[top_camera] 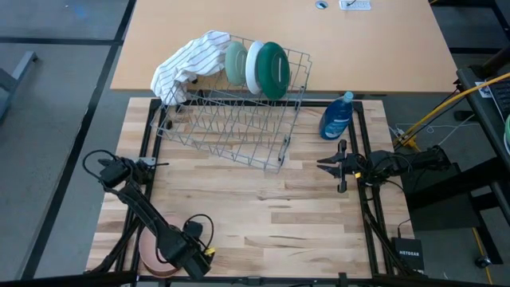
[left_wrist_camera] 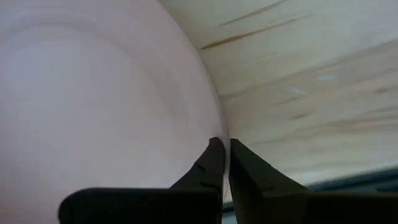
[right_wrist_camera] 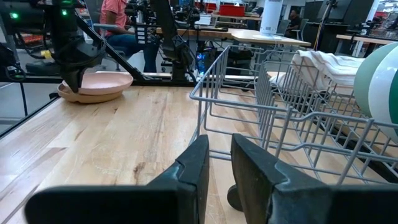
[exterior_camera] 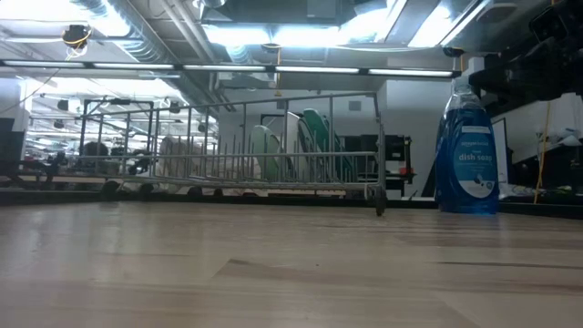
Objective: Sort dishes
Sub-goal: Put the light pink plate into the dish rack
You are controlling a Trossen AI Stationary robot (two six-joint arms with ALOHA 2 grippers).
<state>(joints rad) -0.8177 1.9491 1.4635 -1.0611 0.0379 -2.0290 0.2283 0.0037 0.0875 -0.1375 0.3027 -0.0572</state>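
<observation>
The round flat pink plate (right_wrist_camera: 99, 83) is located at the near left corner of the light wooden tabletop (top_camera: 263, 211), stacked on a tan-brown plate (right_wrist_camera: 84, 96) of which only the lower edge is seen. The rim of the pink plate is clamped between the jaws of the left gripper (left_wrist_camera: 224, 163), which are closed down to the thickness of that rim. The left arm is folded over that corner of the tabletop.

Three further plates stand upright on edge in the grey wire dish rack (top_camera: 231, 127) at the far side of the tabletop: a pale sage green plate (top_camera: 236, 62), a white plate (top_camera: 255, 68) and a large dark green plate (top_camera: 275, 70), set side by side. A white striped cloth (top_camera: 187, 64) is draped over the rack's far left corner.

A blue dish-soap bottle (top_camera: 337, 116) stands just right of the rack. The right gripper (top_camera: 329, 165) waits near the bottle, its jaws nearly closed with a narrow gap and nothing held.
</observation>
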